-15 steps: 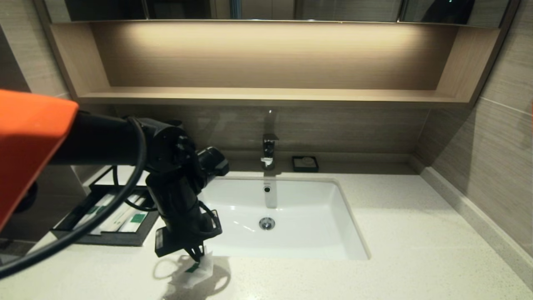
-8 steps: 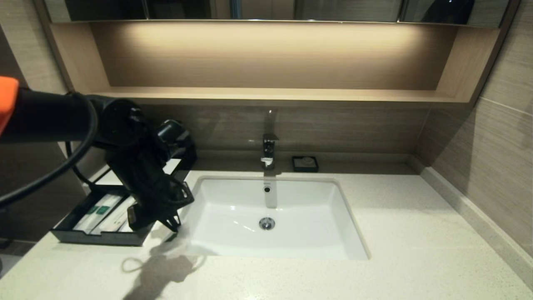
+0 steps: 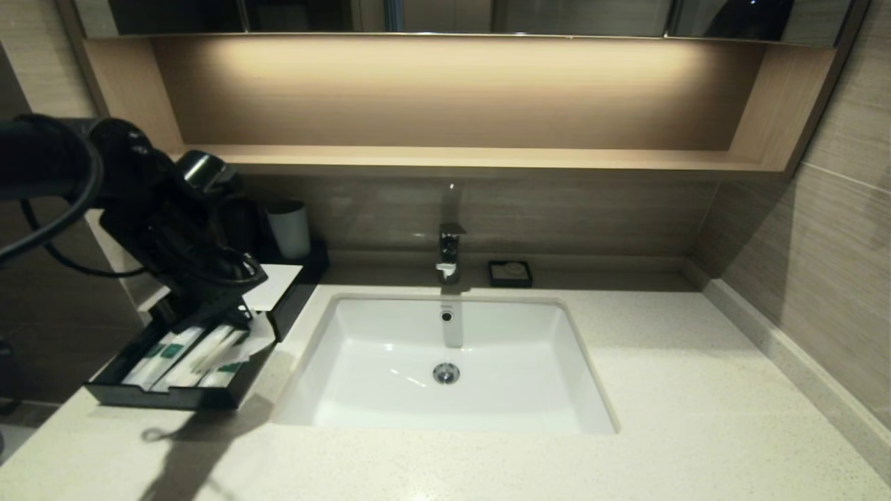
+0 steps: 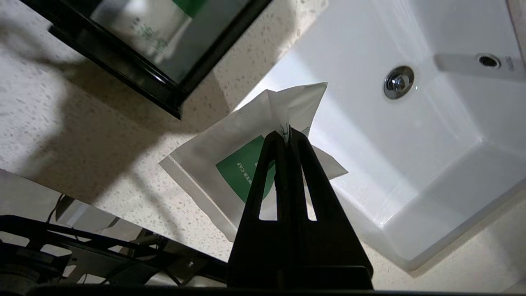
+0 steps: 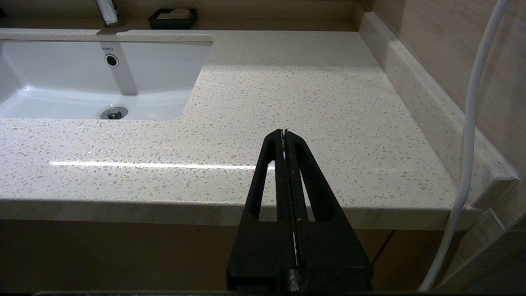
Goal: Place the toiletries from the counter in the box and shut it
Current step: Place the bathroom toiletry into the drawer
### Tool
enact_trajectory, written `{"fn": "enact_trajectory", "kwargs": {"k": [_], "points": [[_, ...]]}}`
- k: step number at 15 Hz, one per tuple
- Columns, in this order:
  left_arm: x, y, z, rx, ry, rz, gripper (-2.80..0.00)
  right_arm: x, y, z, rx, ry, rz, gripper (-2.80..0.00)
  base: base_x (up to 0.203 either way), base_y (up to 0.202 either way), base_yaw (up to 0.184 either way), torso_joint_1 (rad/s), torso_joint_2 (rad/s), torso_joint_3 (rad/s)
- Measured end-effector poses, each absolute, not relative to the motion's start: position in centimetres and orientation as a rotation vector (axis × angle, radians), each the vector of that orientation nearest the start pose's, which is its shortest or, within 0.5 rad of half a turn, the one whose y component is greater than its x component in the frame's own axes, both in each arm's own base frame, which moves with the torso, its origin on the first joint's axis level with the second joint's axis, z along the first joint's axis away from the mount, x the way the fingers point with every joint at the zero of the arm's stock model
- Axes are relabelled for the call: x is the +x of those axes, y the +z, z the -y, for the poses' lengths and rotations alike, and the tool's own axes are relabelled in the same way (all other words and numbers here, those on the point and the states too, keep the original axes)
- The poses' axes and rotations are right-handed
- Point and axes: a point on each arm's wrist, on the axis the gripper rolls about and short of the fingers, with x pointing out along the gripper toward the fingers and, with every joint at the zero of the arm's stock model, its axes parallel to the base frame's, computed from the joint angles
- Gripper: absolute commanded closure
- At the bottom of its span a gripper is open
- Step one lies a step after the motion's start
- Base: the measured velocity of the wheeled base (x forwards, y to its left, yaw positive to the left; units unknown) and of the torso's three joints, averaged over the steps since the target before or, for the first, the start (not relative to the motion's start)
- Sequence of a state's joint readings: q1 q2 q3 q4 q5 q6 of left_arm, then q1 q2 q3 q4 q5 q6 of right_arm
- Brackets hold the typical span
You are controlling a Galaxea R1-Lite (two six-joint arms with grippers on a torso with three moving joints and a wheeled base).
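**Head view: short sachet pinched over the drawer corner**

Head view: left gripper down at the near right corner of the pulled-out drawer of the box, fingers pressed together on the short wide sachet. Hanging from the tips, above the drawer's right edge, partly over the counter.

Left wrist view: same left gripper clamped on a folded upper corner of the short wide sachet, green label facing up just behind the tips. Below the sachet, speckled counter on one side, sink on the other; black drawer rim close by, apart from the sachet.

Inside the drawer, several long sachets side by side, lengthwise, green labels showing. Counted: several sachets lying in the drawer, one in the grip. One box, white top panel behind the arm, drawer standing open toward the counter's front.

Edges and room: drawer front near the counter's front edge; sink rim just right of the drawer; wide bare stone right of the sink up to the wall upstand. One faucet behind the basin, one soap dish beside it, one cup behind the box, wooden shelf above.

Right wrist view: right gripper parked low before the counter's front edge, fingers shut on nothing.
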State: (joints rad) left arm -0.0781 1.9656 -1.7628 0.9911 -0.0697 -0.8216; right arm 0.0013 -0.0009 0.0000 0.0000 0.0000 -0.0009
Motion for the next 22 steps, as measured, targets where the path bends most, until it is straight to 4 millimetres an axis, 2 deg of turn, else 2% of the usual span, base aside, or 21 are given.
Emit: {"fn": "enact_trajectory", "kwargs": {"k": [8,16,22], "points": [[35.0,22.3,-1.9,-0.695,0.482,-1.064,0.0,-2.3,7.5,0.0,-0.001,0.001,0.001,0.0,0.0,0.0,0.0,0.0,0.0,0.0],[36.9,20.8,-4.4,-0.668,0.513,-1.058,0.0,-2.3,7.5,0.0,-0.001,0.001,0.001,0.0,0.0,0.0,0.0,0.0,0.0,0.0],[37.8,19.1,-5.0,-0.669,0.537,-1.099,0.0,-2.3,7.5,0.0,-0.001,0.001,0.001,0.0,0.0,0.0,0.0,0.0,0.0,0.0]]}}
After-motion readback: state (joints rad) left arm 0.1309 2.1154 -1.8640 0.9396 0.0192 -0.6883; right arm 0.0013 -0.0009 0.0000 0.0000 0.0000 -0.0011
